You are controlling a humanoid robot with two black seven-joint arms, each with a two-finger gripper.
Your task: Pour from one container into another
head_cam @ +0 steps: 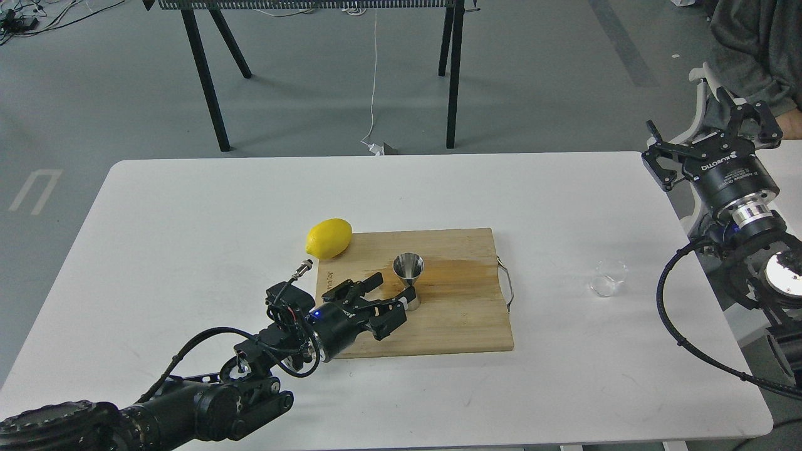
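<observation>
The steel jigger (408, 268) stands upright on the wooden cutting board (457, 319). My left gripper (393, 287) is open just left of the jigger's base, one fingertip close to the base and nothing held between its fingers. The clear glass cup (609, 277) sits upright on the white table to the right of the board, apart from both grippers. My right gripper (711, 136) hangs open and empty high at the table's right edge, well above and behind the cup.
A yellow lemon (329, 238) lies at the board's far left corner. A dark wet patch (460, 269) marks the board right of the jigger. The board's metal handle (509, 282) sticks out towards the cup. A person sits at top right.
</observation>
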